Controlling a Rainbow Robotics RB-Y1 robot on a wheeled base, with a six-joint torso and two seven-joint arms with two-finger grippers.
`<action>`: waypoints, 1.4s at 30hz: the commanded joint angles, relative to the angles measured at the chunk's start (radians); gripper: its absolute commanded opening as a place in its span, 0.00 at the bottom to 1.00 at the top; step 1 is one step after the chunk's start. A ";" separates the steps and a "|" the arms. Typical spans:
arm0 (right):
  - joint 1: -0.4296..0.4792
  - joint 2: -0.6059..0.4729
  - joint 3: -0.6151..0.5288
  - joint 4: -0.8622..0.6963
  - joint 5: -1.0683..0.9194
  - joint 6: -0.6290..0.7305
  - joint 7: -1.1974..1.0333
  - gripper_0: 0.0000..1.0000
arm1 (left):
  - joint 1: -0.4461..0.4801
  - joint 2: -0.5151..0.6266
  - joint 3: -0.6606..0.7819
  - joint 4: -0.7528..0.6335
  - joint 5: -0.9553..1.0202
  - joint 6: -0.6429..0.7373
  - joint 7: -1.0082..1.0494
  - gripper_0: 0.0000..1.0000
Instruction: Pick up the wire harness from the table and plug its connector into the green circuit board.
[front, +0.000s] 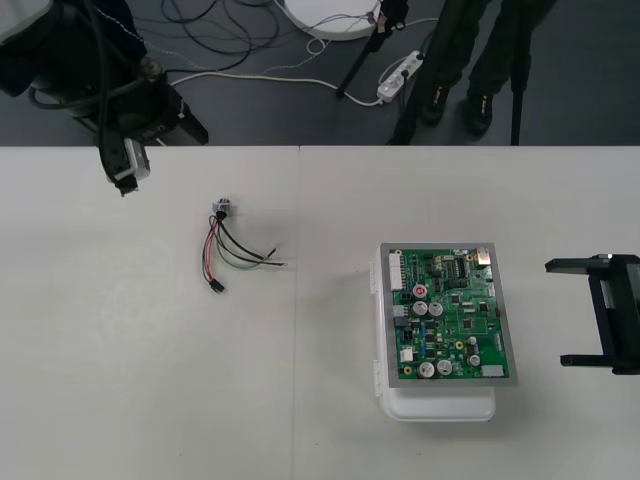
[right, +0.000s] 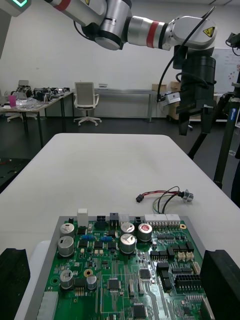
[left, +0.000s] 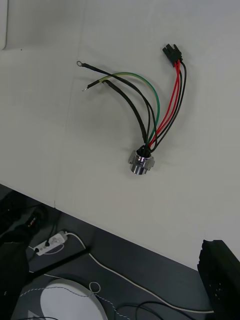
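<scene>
The wire harness (front: 224, 248) lies loose on the table left of centre, its round metal socket (front: 221, 208) toward the far edge and its small black plug (front: 217, 286) nearer me. In the left wrist view the socket (left: 141, 163) and plug (left: 171, 53) lie flat, with nothing gripping them. My left gripper (front: 126, 172) hangs open above the far left of the table, left of the harness. The green circuit board (front: 450, 315) sits on its white base (front: 440, 406) at the right. My right gripper (front: 556, 313) stands open just right of the board, holding nothing.
The table's far edge runs just beyond the left gripper, with dark floor and cables behind it. Bare tabletop separates the harness from the board. In the right wrist view the left gripper (right: 195, 112) hangs beyond the harness (right: 165, 196) and the board (right: 125, 270).
</scene>
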 joint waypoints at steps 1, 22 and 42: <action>-0.037 0.028 0.009 0.057 -0.014 -0.023 0.034 1.00 | -0.059 -0.052 -0.005 0.051 -0.047 0.049 -0.144 1.00; -0.119 0.049 0.009 0.092 -0.034 -0.038 -0.122 1.00 | -0.101 -0.127 -0.174 0.116 -0.076 0.216 -0.179 1.00; -0.135 0.060 0.009 0.106 0.001 -0.063 -0.110 1.00 | -0.099 -0.285 -0.250 0.289 -0.110 0.250 -0.186 1.00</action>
